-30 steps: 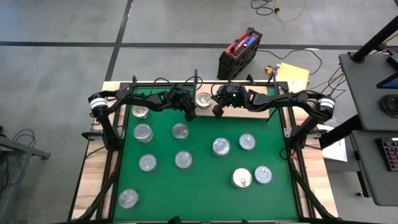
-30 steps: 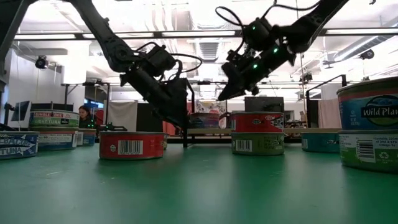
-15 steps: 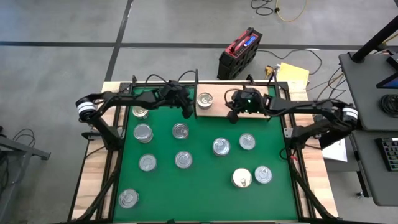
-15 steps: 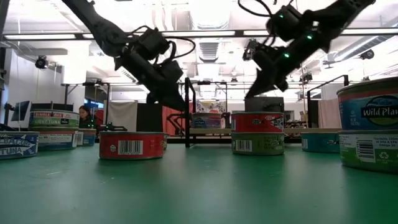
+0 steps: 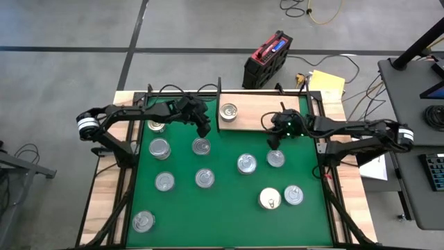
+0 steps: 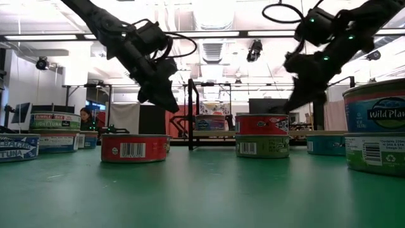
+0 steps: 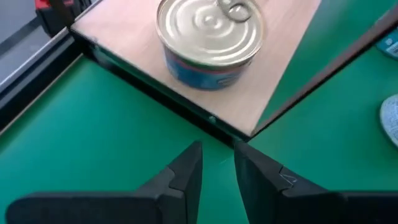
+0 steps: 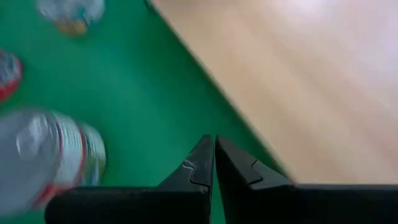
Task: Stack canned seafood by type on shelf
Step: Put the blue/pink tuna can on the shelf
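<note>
High view, starting at the near edge of the green mat [image 5: 229,208]: I see one tin [image 5: 143,221] at 7 o'clock, alone. A gold-lidded tin [image 5: 270,198] and a silver tin [image 5: 293,195] sit just beside each other at 5 o'clock. Closer to the middle there are two tins [image 5: 164,181] [image 5: 205,178] at 8 o'clock, then three more [image 5: 246,163] [image 5: 275,158] [image 5: 159,148] a little farther.

My left gripper [image 5: 205,130] hangs above the mat at 11 o'clock, over the far side of another tin [image 5: 201,146]. Its fingers [image 7: 186,171] stand a little apart with nothing between them. My right gripper [image 5: 272,142] is at 1 o'clock, above the mat just near the shelf's front edge, and its fingers [image 8: 202,163] are pressed together and empty.

At 12 o'clock, farthest from me, the shelf [image 5: 267,111] lies along the far edge of the mat. One canned seafood tin [image 5: 227,111] stands upright on its left end. Another tin [image 5: 157,125] sits at the far left corner under the left arm.
</note>
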You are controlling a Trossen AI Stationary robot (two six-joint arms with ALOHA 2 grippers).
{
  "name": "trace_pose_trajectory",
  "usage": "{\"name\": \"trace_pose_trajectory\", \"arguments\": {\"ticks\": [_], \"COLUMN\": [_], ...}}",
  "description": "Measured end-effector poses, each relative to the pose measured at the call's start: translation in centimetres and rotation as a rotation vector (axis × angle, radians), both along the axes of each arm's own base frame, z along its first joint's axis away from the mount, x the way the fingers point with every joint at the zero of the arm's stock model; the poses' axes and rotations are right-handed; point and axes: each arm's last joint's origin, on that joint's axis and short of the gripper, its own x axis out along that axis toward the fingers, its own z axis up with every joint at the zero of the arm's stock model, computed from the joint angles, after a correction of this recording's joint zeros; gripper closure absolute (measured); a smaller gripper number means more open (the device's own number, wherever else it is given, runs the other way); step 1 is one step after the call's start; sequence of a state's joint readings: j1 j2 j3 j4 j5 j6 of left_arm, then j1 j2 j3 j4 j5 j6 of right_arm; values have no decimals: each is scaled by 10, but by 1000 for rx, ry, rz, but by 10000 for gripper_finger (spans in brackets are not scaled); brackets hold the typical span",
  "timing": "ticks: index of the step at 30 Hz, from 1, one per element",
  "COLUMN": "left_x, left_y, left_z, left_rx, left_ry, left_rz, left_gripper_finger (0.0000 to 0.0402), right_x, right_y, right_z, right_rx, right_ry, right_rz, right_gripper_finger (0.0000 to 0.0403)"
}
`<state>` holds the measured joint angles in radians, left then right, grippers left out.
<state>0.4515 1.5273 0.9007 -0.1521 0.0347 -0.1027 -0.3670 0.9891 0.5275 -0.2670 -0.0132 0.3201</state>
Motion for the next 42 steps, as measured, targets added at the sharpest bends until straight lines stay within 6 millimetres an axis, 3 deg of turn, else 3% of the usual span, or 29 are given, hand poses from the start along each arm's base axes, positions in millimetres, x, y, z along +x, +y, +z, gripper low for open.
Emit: {"name": "trace_pose_trajectory", "arguments": {"ticks": [4,8,13,17,21,26,34,42], "left_x": [1,0,-8,-16,-21,-24,-26,-30], "left_y": [-3,-3,-7,-12,-24,-61,-132,-161], "left_z": [1,3,6,15,31,56,73,75], "left_rx": [1,-12,5,46,58,80,239,335], "left_ry": [-1,-12,47,76,35,-67,-125,-135], "left_rz": [-10,37,128,167,158,53,-20,3], "left_gripper_finger": [323,323,323,323,323,324,324,324], "right_x": [-19,-32,-32,-30,-25,-19,12,63], "right_y": [7,8,8,7,10,22,27,1], "right_z": [-4,-9,-13,-13,2,27,47,45], "right_rx": [98,86,77,76,93,44,-145,-317], "right_ry": [157,288,333,325,248,117,-210,-341], "right_rz": [-81,-201,-231,-230,-187,-82,23,31], "right_gripper_finger": [394,394,394,394,394,394,394,394]}}
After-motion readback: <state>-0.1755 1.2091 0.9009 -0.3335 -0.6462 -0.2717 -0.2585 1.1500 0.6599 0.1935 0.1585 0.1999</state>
